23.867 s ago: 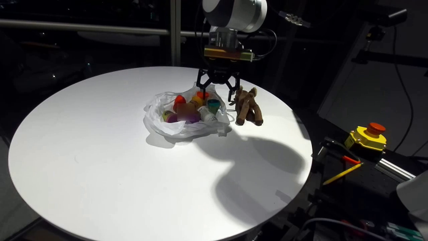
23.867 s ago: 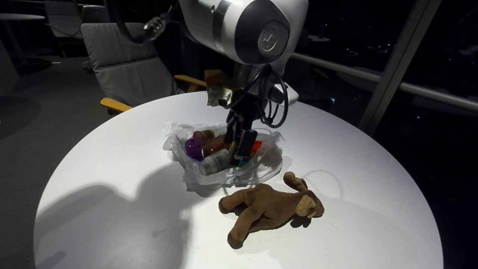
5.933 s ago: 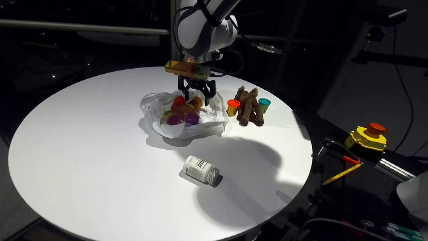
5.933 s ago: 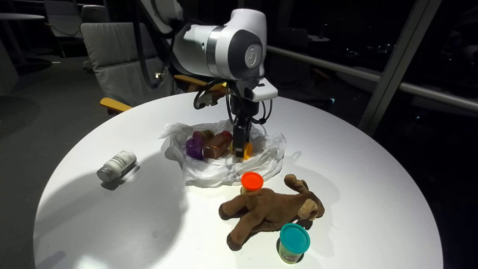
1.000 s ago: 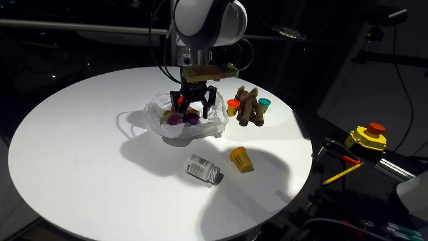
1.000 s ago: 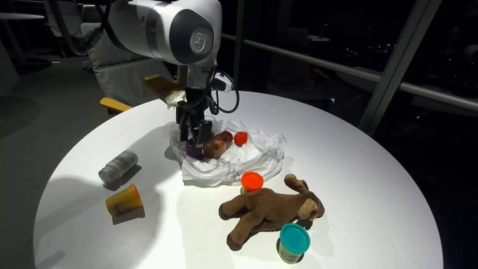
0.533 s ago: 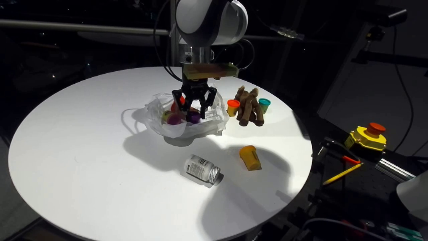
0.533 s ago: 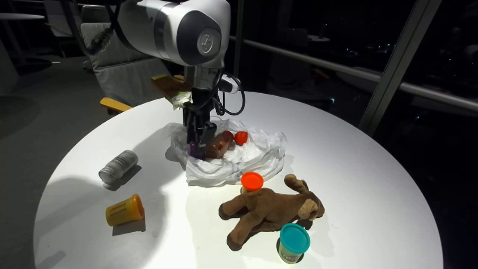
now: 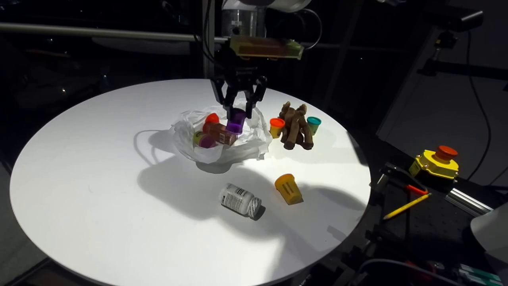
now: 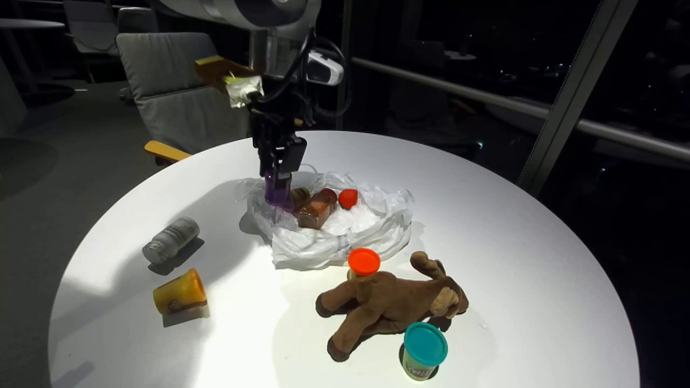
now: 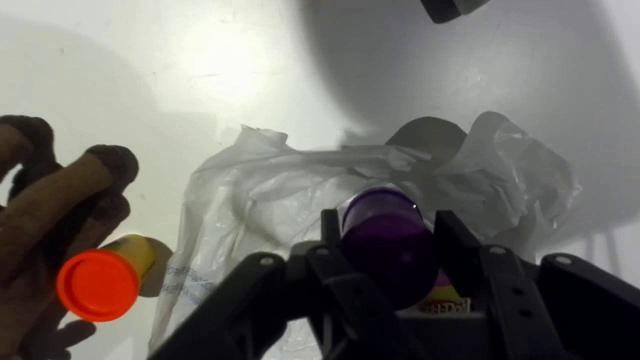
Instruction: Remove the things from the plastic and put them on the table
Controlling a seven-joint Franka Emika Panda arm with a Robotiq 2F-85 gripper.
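Observation:
My gripper (image 9: 239, 112) is shut on a translucent purple tub (image 9: 236, 124), one finger on each side, as the wrist view also shows. The tub hangs just above the open, crumpled plastic (image 10: 310, 256). Inside the plastic lie a red-brown block (image 10: 318, 209), a red piece (image 10: 348, 199) and a pink-and-yellow tub (image 9: 206, 141). On the white table (image 9: 111, 206) rest a brown plush animal (image 10: 396, 296), an orange-lidded tub (image 11: 102, 285), a teal-lidded tub (image 10: 423, 350), a white-grey bottle (image 9: 240, 200) on its side and a yellow tub (image 9: 289, 189), tipped over.
The plush animal and the two lidded tubs stand close together beside the plastic. A grey chair (image 10: 170, 97) with a wooden armrest (image 10: 167, 151) is behind the table. A yellow box with a red button (image 9: 436, 163) sits off the table's edge.
Over the last second my gripper has closed on the purple tub and risen with it. The yellow tub has rolled slightly. Since the oldest frames, several things have come from the plastic onto the table.

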